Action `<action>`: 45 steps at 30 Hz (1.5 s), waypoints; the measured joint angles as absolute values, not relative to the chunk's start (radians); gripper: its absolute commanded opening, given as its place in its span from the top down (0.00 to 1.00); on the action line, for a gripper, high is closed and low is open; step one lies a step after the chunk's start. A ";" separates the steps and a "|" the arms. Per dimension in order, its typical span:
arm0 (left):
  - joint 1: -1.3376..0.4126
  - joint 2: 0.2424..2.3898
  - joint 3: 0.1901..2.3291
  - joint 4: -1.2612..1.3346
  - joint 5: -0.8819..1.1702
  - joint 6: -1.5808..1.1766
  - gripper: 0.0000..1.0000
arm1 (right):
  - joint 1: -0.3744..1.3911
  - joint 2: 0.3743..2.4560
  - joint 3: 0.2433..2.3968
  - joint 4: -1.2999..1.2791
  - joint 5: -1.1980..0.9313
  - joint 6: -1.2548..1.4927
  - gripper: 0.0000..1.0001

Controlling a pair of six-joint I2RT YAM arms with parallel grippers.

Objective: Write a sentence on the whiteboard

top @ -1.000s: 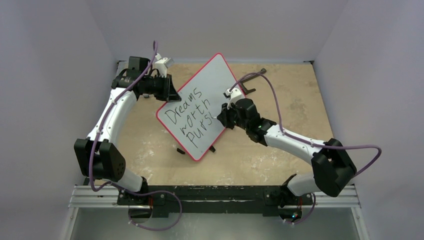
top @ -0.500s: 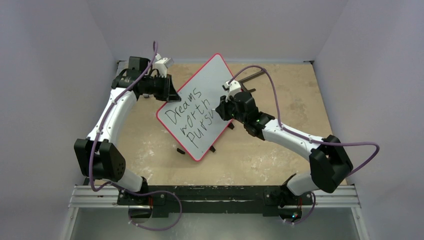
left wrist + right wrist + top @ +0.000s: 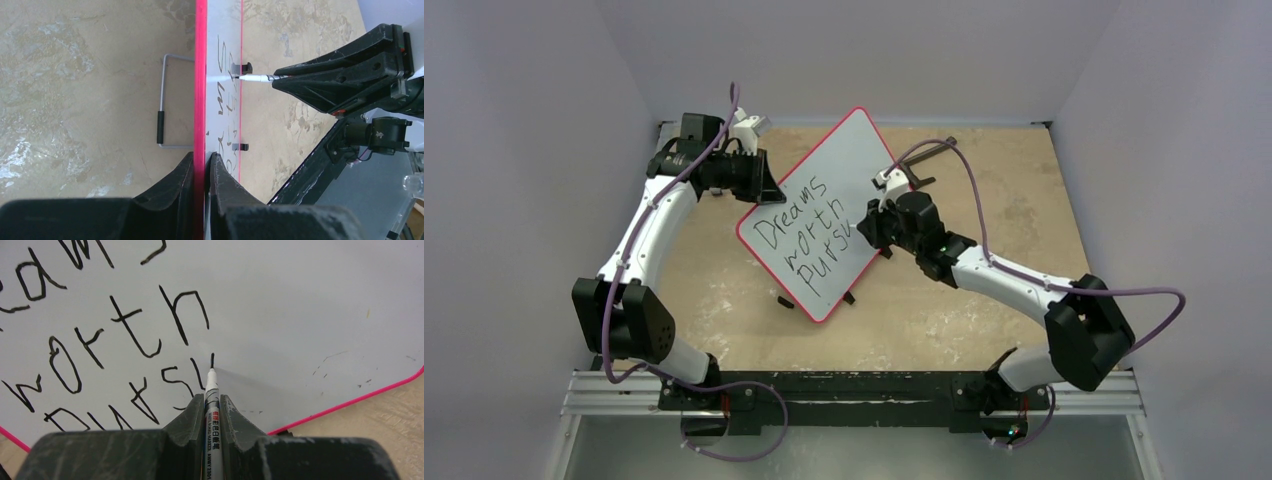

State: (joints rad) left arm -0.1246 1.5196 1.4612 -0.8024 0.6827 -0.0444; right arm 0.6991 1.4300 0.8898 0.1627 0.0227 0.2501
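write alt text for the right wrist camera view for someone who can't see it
The right gripper holds a white marker with its tip against the whiteboard, just below a short black stroke. To the left, the handwritten sentence shows "worth" with partly cut-off lines above and below. The board's pink-red rim and the tan table show at lower right.

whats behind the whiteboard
A thin wire stand with a black sleeve juts from the back of the whiteboard, with the tan table beyond it. The back face itself is edge-on here and covered from above, so nothing more shows.
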 measured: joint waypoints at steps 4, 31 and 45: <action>-0.125 1.520 1.461 -0.803 0.683 -0.044 1.00 | 0.699 1.412 0.848 0.165 0.008 0.253 1.00; -0.127 1.510 1.461 -0.810 0.692 -0.042 1.00 | 0.700 1.243 0.836 0.104 0.097 0.246 1.00; -0.128 1.510 1.461 -0.810 0.694 -0.042 1.00 | 0.685 1.251 0.835 0.144 0.087 0.244 1.00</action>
